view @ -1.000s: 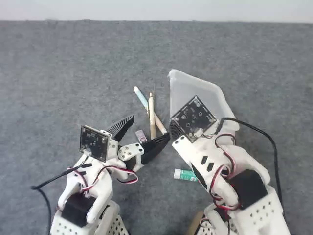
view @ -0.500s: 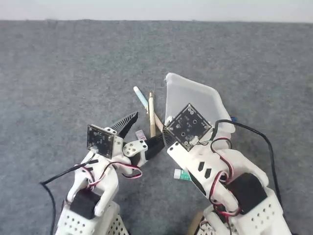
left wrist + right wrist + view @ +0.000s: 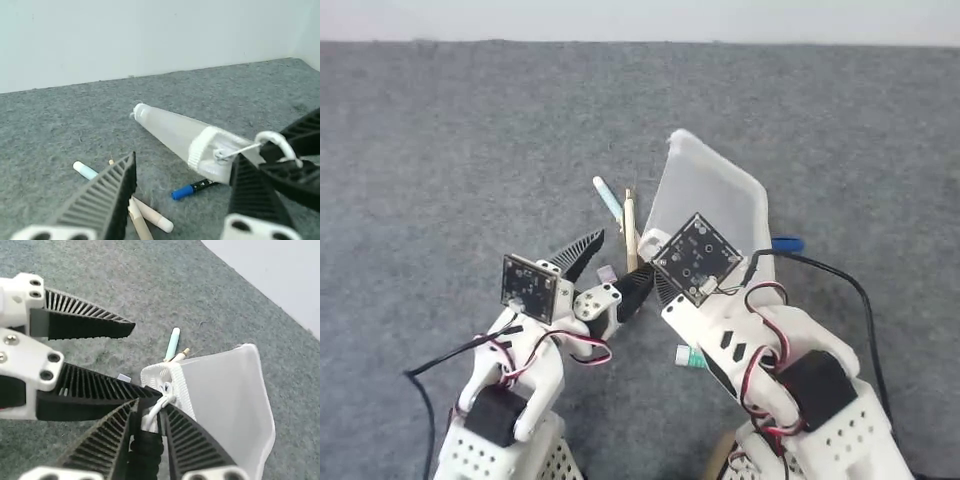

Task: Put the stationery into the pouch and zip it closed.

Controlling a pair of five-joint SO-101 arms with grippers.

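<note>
A translucent white pouch [image 3: 712,195] stands tilted on the grey table [image 3: 470,130]. Its near end is lifted and its far corner rests on the surface. The right pincer [image 3: 150,409] is clamped on the pouch's white pull loop, at the ribbed zipper end. The left pincer [image 3: 623,257] hangs spread wide just beside that same end, one finger close against the zipper band and the other well clear of it.

No contents can be told through the pouch's cloudy walls. The stationery in view lies outside it on the table. A light-blue pen [image 3: 607,200] and one cream pencil [image 3: 630,235] lie just beside the pouch, on the left pincer's side. A blue marker [image 3: 192,189] lies close against the pouch's other side, partly tucked under the raised wall. A small lilac piece [image 3: 607,275] sits between the left pincer's fingers, near the pouch's held end. A green-capped tube [image 3: 688,355] lies farther back from the pouch, under the right arm.

The marker's dark barrel carries pale print that is too small to read.
</note>
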